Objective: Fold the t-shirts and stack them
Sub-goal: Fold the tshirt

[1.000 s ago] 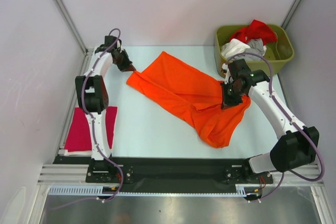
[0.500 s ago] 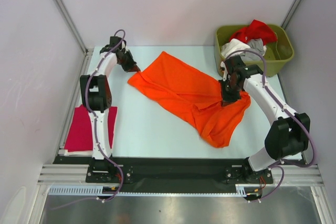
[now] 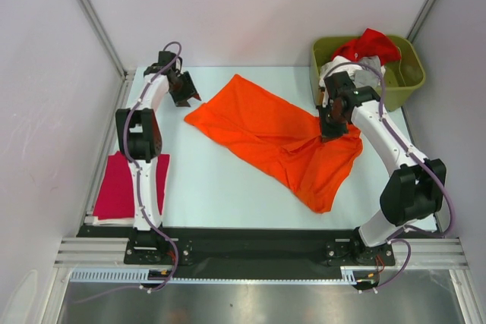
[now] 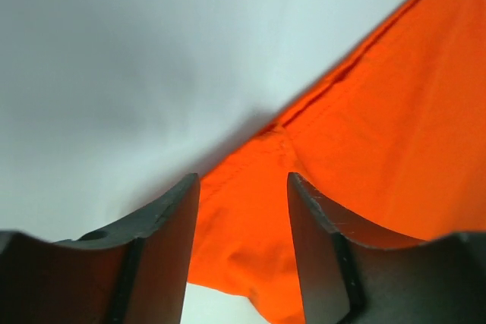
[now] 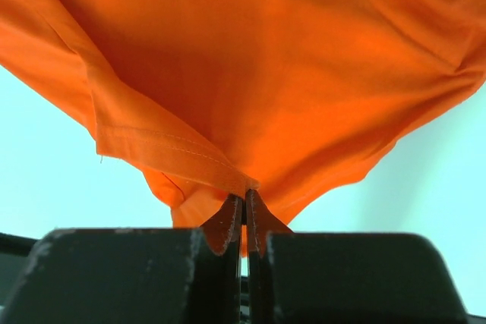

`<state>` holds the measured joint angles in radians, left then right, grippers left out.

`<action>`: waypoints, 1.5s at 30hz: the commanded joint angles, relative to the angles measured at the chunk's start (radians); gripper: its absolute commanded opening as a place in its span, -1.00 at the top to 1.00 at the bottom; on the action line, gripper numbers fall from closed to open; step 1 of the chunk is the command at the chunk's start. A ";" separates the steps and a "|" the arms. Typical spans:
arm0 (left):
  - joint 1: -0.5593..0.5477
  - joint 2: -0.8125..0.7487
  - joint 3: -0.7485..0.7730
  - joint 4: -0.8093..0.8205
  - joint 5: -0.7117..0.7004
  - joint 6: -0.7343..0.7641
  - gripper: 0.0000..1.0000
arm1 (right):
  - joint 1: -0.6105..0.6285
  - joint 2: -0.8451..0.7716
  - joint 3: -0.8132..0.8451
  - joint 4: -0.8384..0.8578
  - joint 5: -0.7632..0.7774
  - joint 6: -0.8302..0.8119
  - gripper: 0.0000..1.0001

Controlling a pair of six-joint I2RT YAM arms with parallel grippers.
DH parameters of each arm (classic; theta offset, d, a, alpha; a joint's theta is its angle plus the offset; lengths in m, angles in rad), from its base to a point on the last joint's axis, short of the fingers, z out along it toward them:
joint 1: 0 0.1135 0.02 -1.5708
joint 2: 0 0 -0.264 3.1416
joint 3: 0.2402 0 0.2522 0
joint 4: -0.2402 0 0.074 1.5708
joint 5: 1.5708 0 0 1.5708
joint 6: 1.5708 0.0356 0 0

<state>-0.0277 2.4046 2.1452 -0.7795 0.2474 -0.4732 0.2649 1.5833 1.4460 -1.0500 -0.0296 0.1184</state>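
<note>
A large orange t-shirt (image 3: pixel 262 134) lies spread at an angle across the middle of the table. My left gripper (image 3: pixel 190 98) hovers open just behind its left corner. In the left wrist view the orange t-shirt (image 4: pixel 380 111) lies below the parted fingers (image 4: pixel 163 256), and nothing is held. My right gripper (image 3: pixel 329 131) is shut on the shirt's right hem, and the cloth bunches toward it. In the right wrist view the gripper (image 5: pixel 244 201) pinches the hem of the orange t-shirt (image 5: pixel 250 58), lifted off the table. A folded magenta t-shirt (image 3: pixel 120 187) lies at the left edge.
An olive-green bin (image 3: pixel 410 75) stands at the back right corner, holding a red t-shirt (image 3: pixel 372 43) and a white one (image 3: pixel 338 70). The right arm reaches just in front of it. White walls close in the back and sides.
My left gripper opened and let go of the orange shirt's left corner, which now lies on the table. My right gripper pulled its hem slightly toward the back, straightening the cloth.
</note>
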 commanded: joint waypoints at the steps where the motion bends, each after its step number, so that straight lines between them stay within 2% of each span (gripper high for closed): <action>1: -0.001 -0.120 -0.001 -0.020 -0.117 0.053 -0.14 | -0.003 0.023 0.068 0.041 0.028 -0.023 0.93; 5: -0.003 -0.202 -0.074 -0.015 -0.158 0.077 -0.17 | 0.000 0.058 0.112 0.050 0.079 -0.034 0.91; 11: -0.005 -0.358 -0.290 0.066 -0.115 0.073 -0.14 | 0.007 0.122 0.155 0.065 0.140 -0.052 0.89; 14: -0.005 -0.407 -0.358 0.086 -0.073 0.074 -0.13 | 0.020 0.150 0.174 0.070 0.184 -0.054 0.88; 17: -0.005 -0.435 -0.412 0.094 -0.020 0.067 -0.12 | 0.042 0.171 0.175 0.081 0.210 -0.054 0.76; 20: -0.005 -0.459 -0.462 0.112 -0.005 0.062 -0.13 | 0.069 0.201 0.182 0.070 0.307 -0.033 0.74; 23: -0.003 -0.472 -0.484 0.117 0.013 0.061 -0.13 | 0.089 0.219 0.188 0.058 0.463 0.006 0.57; 26: 0.002 -0.481 -0.507 0.134 0.044 0.045 -0.13 | 0.091 0.185 0.171 0.080 0.511 0.030 0.45; 27: 0.003 -0.484 -0.515 0.140 0.050 0.041 -0.14 | 0.088 0.163 0.168 0.084 0.520 0.041 0.21; 28: 0.005 -0.486 -0.522 0.147 0.056 0.035 -0.14 | 0.088 0.147 0.165 0.088 0.523 0.046 0.13; 31: 0.009 -0.487 -0.550 0.174 0.099 0.007 -0.14 | 0.041 0.072 0.165 0.027 0.371 0.125 0.01; 32: 0.012 -0.487 -0.565 0.190 0.111 -0.008 -0.15 | 0.018 0.040 0.143 0.021 0.194 0.160 0.01; 34: 0.018 -0.484 -0.590 0.213 0.144 -0.036 -0.17 | -0.044 -0.087 -0.014 0.048 0.033 0.265 -0.01; 35: 0.021 -0.484 -0.617 0.239 0.154 -0.047 -0.18 | -0.058 -0.139 -0.094 0.067 -0.112 0.318 -0.03; 36: 0.025 -0.480 -0.631 0.252 0.171 -0.056 -0.19 | -0.061 -0.184 -0.222 0.100 -0.151 0.338 -0.04; 39: 0.052 -0.470 -0.666 0.281 0.187 -0.076 -0.22 | -0.058 -0.348 -0.407 0.125 -0.208 0.423 -0.04; 40: 0.058 -0.458 -0.671 0.289 0.190 -0.074 -0.23 | -0.061 -0.388 -0.514 0.136 -0.222 0.435 -0.05; 42: 0.069 -0.450 -0.677 0.296 0.196 -0.077 -0.24 | -0.061 -0.456 -0.593 0.140 -0.289 0.449 -0.01; 45: 0.087 -0.427 -0.694 0.327 0.231 -0.099 -0.25 | -0.012 -0.509 -0.674 0.137 -0.300 0.455 -0.04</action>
<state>0.0383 1.9762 1.4628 -0.5243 0.4248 -0.5365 0.2195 1.1118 0.8036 -0.9405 -0.2306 0.5156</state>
